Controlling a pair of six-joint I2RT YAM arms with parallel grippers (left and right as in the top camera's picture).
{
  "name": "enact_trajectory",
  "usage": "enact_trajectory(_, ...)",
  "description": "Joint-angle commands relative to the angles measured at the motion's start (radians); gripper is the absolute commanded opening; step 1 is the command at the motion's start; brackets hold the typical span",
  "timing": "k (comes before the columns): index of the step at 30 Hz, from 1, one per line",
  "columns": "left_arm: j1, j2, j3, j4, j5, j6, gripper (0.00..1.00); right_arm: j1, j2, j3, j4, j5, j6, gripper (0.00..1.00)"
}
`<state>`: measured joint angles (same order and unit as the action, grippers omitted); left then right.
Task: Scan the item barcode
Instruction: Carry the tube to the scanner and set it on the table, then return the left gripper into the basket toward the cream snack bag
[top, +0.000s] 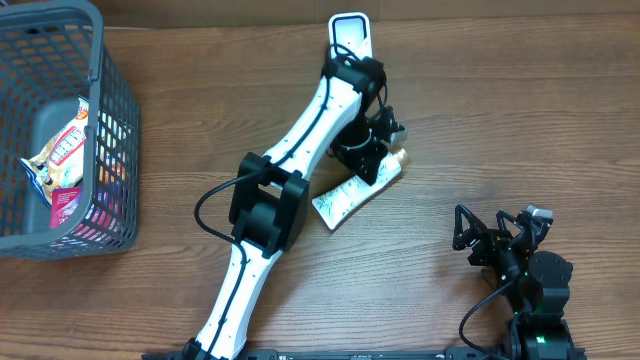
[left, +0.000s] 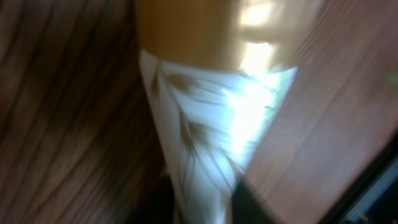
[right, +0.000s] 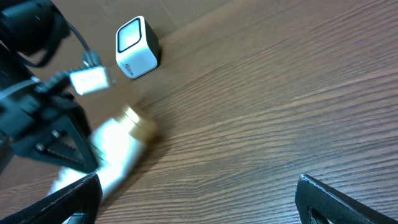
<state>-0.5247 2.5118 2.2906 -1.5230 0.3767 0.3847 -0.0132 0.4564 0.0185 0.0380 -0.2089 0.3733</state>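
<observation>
- White squeeze tube (top: 338, 203) held in the left pincer just above the wooden bench (top: 500, 110), near its middle and slanted: gold cap (top: 400, 160) toward the far right, flat crimped end toward the near left.
- Up close in the left wrist view: shiny gold cap at the top, white body below it narrowing downward, printed with thin brown leaf-like strokes; bright glare down 1 side; everything blurred, print unreadable.
- From overhead, small dark markings along the white body, too small to read.
- In the right wrist view, only a pale blur of a tube, gold cap on the scanner's side.
- Directly over the tube's cap half, the left pincer (top: 366, 160), covering that stretch; pinching the tube.
- At the near right corner, the right pincer (right: 199, 186), spread wide with nothing between its fingers, low over bare wood and well apart from the tube.
- At the far edge of the bench, a white cube-shaped scanner (top: 350, 30) with a dark-rimmed window, upright, beyond the tube and not touching it.
- At the far left, a grey mesh basket (top: 110, 120) with colourful snack packets (top: 60, 155) inside, well apart from the tube.
</observation>
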Motion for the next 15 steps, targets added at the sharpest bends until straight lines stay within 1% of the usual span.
enact_trajectory(1,0.000,-0.013,-0.047,0.048,-0.101,0.019,0.41,-0.001,0.000,-0.010,0.010,0.009,0.005,1.00)
enact_trajectory(2,0.000,-0.013,-0.049,0.055,-0.121,0.019,0.50,-0.001,0.000,-0.010,0.010,0.010,0.005,1.00)
enact_trajectory(6,0.001,-0.022,-0.018,0.045,-0.110,0.005,0.62,-0.001,0.000,-0.010,0.010,0.010,0.005,1.00)
enact_trajectory(8,-0.002,-0.034,0.054,0.004,-0.107,-0.021,0.70,-0.001,0.000,-0.010,0.010,0.010,0.005,1.00)
enact_trajectory(11,-0.002,-0.069,0.244,-0.069,-0.088,-0.039,0.79,-0.001,0.000,-0.010,0.009,0.010,0.005,1.00)
enact_trajectory(12,-0.002,-0.088,0.322,-0.082,-0.088,-0.060,0.86,-0.001,0.000,-0.010,0.008,0.009,0.005,1.00)
enact_trajectory(13,0.002,-0.109,0.408,-0.094,-0.088,-0.077,0.97,-0.001,0.000,-0.010,0.005,0.009,0.005,1.00)
enact_trajectory(14,0.010,-0.136,0.505,-0.099,-0.090,-0.098,1.00,-0.001,0.000,-0.010,-0.003,0.009,0.005,1.00)
enact_trajectory(15,0.019,-0.158,0.573,-0.098,-0.100,-0.116,1.00,-0.001,0.000,-0.010,-0.011,0.008,0.005,1.00)
